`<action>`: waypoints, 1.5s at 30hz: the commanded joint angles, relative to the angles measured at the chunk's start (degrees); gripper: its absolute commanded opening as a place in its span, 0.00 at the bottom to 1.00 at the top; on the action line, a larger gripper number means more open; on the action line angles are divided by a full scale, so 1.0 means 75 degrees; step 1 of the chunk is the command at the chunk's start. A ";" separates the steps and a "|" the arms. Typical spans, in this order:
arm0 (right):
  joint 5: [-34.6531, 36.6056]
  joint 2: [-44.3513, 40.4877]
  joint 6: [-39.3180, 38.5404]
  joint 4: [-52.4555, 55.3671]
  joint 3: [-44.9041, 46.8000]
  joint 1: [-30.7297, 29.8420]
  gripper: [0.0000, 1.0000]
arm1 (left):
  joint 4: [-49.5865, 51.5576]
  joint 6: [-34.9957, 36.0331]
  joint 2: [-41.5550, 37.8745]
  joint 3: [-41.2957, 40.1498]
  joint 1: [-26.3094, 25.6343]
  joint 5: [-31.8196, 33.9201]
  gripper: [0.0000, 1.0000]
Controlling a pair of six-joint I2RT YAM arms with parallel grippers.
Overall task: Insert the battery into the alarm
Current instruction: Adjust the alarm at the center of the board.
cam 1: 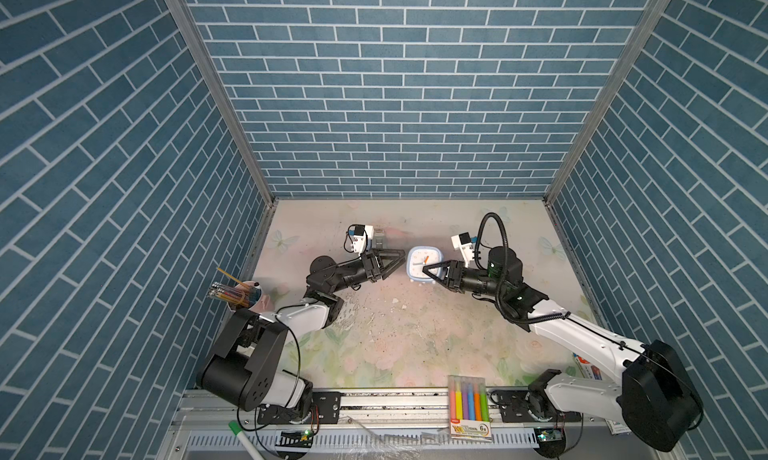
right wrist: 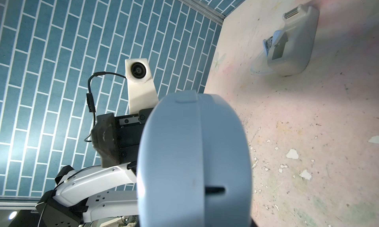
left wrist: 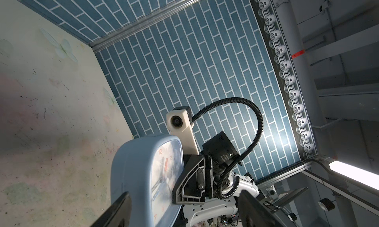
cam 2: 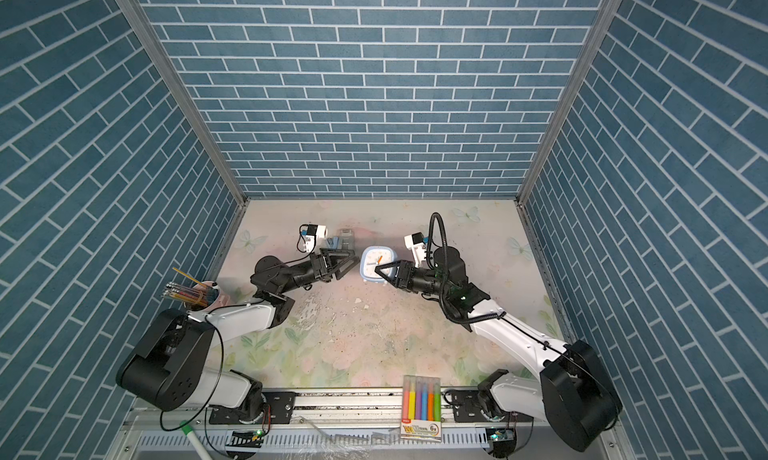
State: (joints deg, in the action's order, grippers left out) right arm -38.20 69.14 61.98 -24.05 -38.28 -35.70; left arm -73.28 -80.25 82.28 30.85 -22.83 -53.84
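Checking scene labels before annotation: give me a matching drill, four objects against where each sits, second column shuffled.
Things:
1 alarm
2 highlighter pack
3 pencil cup
4 grey device

Places:
A on the metal rail at the near edge
B far side of the table
C clamped in the right gripper
D beside the left arm, by the side wall

Pairs: 1-C; 2-A; 3-D; 4-B

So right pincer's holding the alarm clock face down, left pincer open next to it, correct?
Not face down. The alarm clock is face up: its white dial and orange hands point at the overhead camera, as both top views show. The rest stands: the right pincer holds it, and the left pincer is open next to it.
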 commanded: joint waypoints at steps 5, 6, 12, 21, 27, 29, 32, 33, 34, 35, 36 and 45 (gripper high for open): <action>-0.0355 -0.0076 0.0487 -0.1282 -0.0020 0.0028 0.00 | -0.0285 0.0107 0.0073 0.0039 -0.0144 -0.0205 0.82; -0.0358 -0.0090 0.0479 -0.1275 -0.0035 0.0025 0.00 | -0.0291 0.0136 0.0107 0.0009 -0.0145 -0.0193 0.82; -0.0689 0.0021 0.0477 -0.1211 -0.0107 0.0003 0.00 | -0.0265 0.0138 0.0340 0.0119 -0.0226 -0.0300 0.80; -0.1124 0.0454 0.0467 -0.1401 -0.0286 -0.0161 0.00 | -0.0284 -0.0013 0.0559 0.0550 -0.0262 -0.0660 0.67; -0.1114 0.0633 0.0469 -0.1480 -0.0351 -0.0220 0.00 | -0.0293 0.0023 0.0583 0.0494 -0.0423 -0.0722 0.59; -0.1127 0.0683 0.0469 -0.1480 -0.0368 -0.0229 0.00 | -0.0282 0.0038 0.0563 0.0457 -0.0425 -0.0708 0.56; -0.1091 0.0706 0.0478 -0.1469 -0.0368 -0.0232 0.00 | -0.0272 0.0070 0.0575 0.0422 -0.0431 -0.0666 0.52; -0.1074 0.0707 0.0467 -0.1466 -0.0359 -0.0232 0.00 | -0.0273 0.0069 0.0593 0.0419 -0.0424 -0.0639 0.51; -0.1071 0.0707 0.0467 -0.1436 -0.0360 -0.0232 0.00 | -0.0285 0.0057 0.0618 0.0423 -0.0429 -0.0616 0.49; -0.1069 0.0707 0.0467 -0.1434 -0.0365 -0.0238 0.00 | -0.0285 0.0058 0.0641 0.0426 -0.0432 -0.0593 0.46; -0.1054 0.0707 0.0465 -0.1413 -0.0360 -0.0229 0.00 | -0.0286 0.0057 0.0652 0.0439 -0.0429 -0.0583 0.44; -0.0810 0.0564 0.0186 -0.0830 -0.0366 -0.0221 0.14 | -0.0271 0.0046 0.0648 0.0404 -0.0415 -0.0451 0.31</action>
State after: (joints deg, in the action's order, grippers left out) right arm -46.54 73.65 64.29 -33.43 -39.44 -37.01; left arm -73.28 -81.25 86.96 33.45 -25.04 -56.58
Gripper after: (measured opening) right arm 0.416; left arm 0.433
